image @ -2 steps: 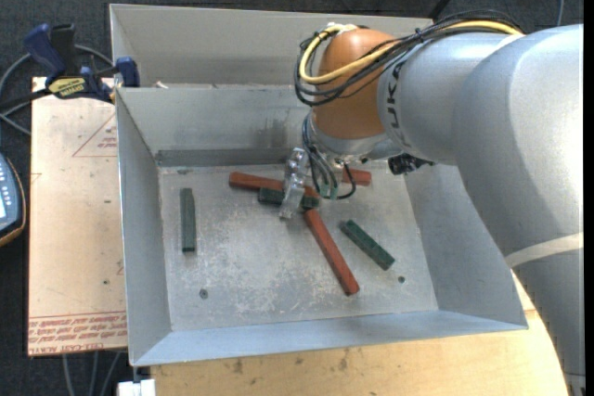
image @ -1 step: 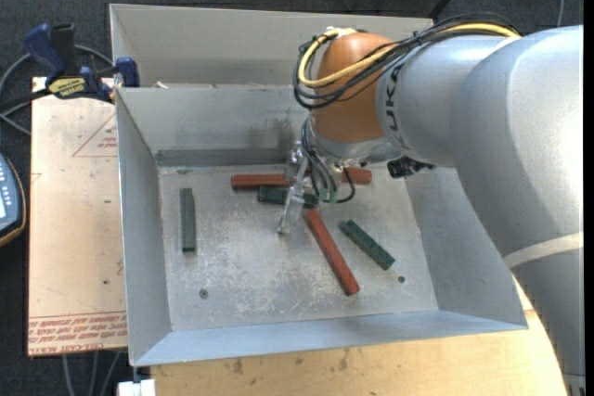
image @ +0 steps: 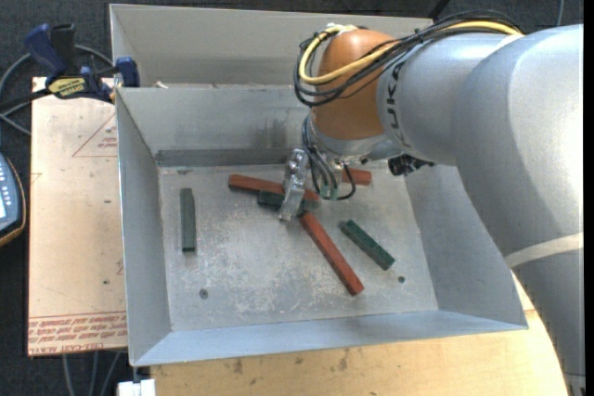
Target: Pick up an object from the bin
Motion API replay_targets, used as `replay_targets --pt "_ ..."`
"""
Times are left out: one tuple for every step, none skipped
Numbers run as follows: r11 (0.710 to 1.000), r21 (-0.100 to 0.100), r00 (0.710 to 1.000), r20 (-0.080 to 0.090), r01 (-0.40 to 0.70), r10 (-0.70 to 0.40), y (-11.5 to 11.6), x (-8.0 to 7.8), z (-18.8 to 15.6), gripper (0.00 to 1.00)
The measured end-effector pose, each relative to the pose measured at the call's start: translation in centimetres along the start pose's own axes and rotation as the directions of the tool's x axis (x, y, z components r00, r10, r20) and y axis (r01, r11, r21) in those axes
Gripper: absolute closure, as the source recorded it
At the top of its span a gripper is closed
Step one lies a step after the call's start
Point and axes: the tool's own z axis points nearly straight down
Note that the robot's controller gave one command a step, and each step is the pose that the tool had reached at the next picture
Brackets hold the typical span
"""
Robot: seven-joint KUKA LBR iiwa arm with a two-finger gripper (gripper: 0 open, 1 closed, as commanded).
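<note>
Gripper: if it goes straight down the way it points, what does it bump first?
Probably the dark green stick lying just under the gripper, beside a red stick. Depth is unclear, so the red one could come first.

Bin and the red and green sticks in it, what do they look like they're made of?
Bin: apparently sheet metal, grey with a dull sheen and flat folded walls. Red sticks and green sticks: matte, evenly coloured and square-edged, so likely plastic or painted wood; the look leaves it open.
</note>
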Motion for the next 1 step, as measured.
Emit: replay_targets --pt "1.0 -0.001 1.0 0.005 0.021 -0.021 -1.22 -1.1 -12.44 1.0"
